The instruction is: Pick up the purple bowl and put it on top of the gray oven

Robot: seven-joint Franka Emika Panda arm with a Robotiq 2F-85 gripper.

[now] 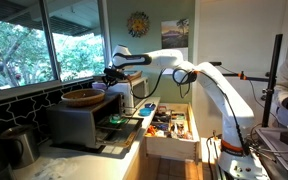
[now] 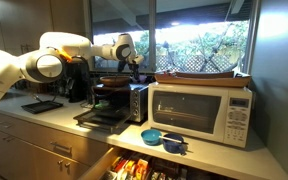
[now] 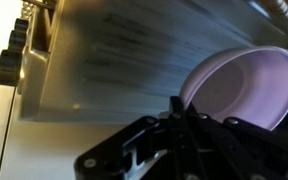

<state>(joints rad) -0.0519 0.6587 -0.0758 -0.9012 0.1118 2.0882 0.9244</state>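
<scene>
The purple bowl (image 3: 240, 84) hangs tilted above the gray oven (image 3: 104, 70), its hollow turned toward the wrist camera and its rim pinched by the gripper (image 3: 180, 112), whose fingers look clenched on that near edge. The bowl's body lies off to one side of the fingers, over the oven's bare ribbed top, away from the oven's knobs (image 3: 12, 55). In both exterior views the gripper (image 1: 111, 76) (image 2: 132, 67) hovers over the oven (image 1: 72, 122) (image 2: 119, 100), beside a wooden bowl (image 1: 84, 97) (image 2: 112, 80) already on that top. Lowering likely needs the bowl levelled and kept clear of the wooden one.
</scene>
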